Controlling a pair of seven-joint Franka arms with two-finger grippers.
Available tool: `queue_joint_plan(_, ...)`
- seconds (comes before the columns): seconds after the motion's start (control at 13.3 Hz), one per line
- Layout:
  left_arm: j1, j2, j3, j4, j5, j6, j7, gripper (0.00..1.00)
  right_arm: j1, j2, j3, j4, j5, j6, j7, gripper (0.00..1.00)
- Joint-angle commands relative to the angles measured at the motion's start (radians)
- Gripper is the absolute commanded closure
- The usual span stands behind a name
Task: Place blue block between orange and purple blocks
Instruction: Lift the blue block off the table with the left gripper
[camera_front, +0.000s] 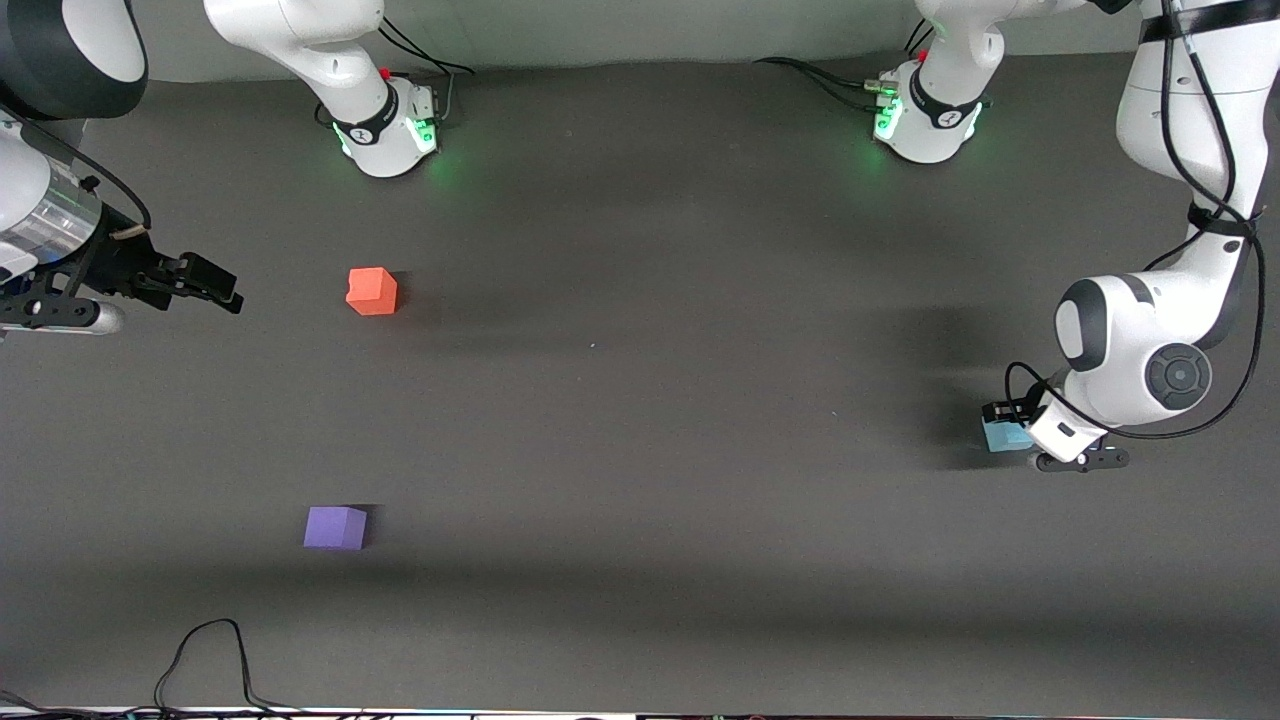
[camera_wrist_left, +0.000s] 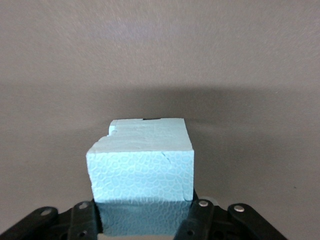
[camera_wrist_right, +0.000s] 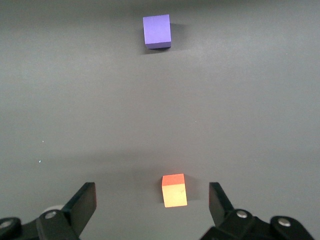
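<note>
Though the left tool (camera_front: 1012, 425) and its wrist cover most of it in the front view, the blue block (camera_front: 1003, 436) shows as a pebbled foam cube with a chipped upper corner, pinched between the fingers, low at the left arm's end of the dark matte surface (camera_front: 640, 400). Matte, sharp-edged, the orange block (camera_front: 372, 291) lies farther from the front camera than the purple block (camera_front: 335, 527), well apart. Waiting near the orange block, the right tool (camera_front: 205, 282) is spread wide.
</note>
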Motion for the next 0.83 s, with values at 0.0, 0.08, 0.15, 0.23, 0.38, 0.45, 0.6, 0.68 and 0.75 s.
queue_joint_plan(0.0, 0.012, -0.198, 0.014, -0.008, 0.002, -0.210, 0.020, 0.83, -0.002, -0.013, 0.000, -0.008, -0.003, 0.020, -0.009, 0.00)
queue_joint_plan(0.08, 0.024, -0.285, 0.016, -0.008, 0.006, -0.297, 0.023, 0.83, -0.003, -0.012, 0.000, -0.008, -0.002, 0.022, -0.009, 0.00)
queue_joint_plan(0.15, 0.025, -0.368, 0.016, -0.005, 0.009, -0.386, 0.023, 0.83, -0.003, -0.013, -0.002, -0.008, -0.002, 0.022, -0.009, 0.00)
queue_joint_plan(0.23, 0.025, -0.430, 0.016, 0.013, 0.019, -0.483, 0.017, 0.83, -0.003, -0.013, -0.002, -0.008, -0.002, 0.022, -0.009, 0.00)
queue_joint_plan(0.38, 0.026, -0.543, 0.016, 0.043, 0.027, -0.653, 0.004, 0.82, -0.003, -0.013, -0.002, -0.008, -0.002, 0.022, -0.009, 0.00)
queue_joint_plan(0.45, 0.025, -0.614, 0.011, 0.038, 0.027, -0.693, -0.001, 0.79, -0.002, -0.012, -0.002, -0.008, -0.002, 0.022, -0.009, 0.00)
queue_joint_plan(0.6, 0.014, -0.662, -0.009, 0.044, 0.018, -0.747, -0.036, 0.79, -0.002, -0.012, -0.002, -0.007, 0.001, 0.023, -0.007, 0.00)
queue_joint_plan(0.68, 0.014, -0.662, -0.038, 0.049, 0.012, -0.763, -0.064, 0.79, -0.002, -0.013, -0.002, -0.007, 0.001, 0.025, -0.007, 0.00)
queue_joint_plan(0.75, 0.012, -0.659, -0.073, 0.059, 0.006, -0.763, -0.097, 0.79, -0.002, -0.013, -0.002, -0.008, 0.001, 0.025, -0.007, 0.00)
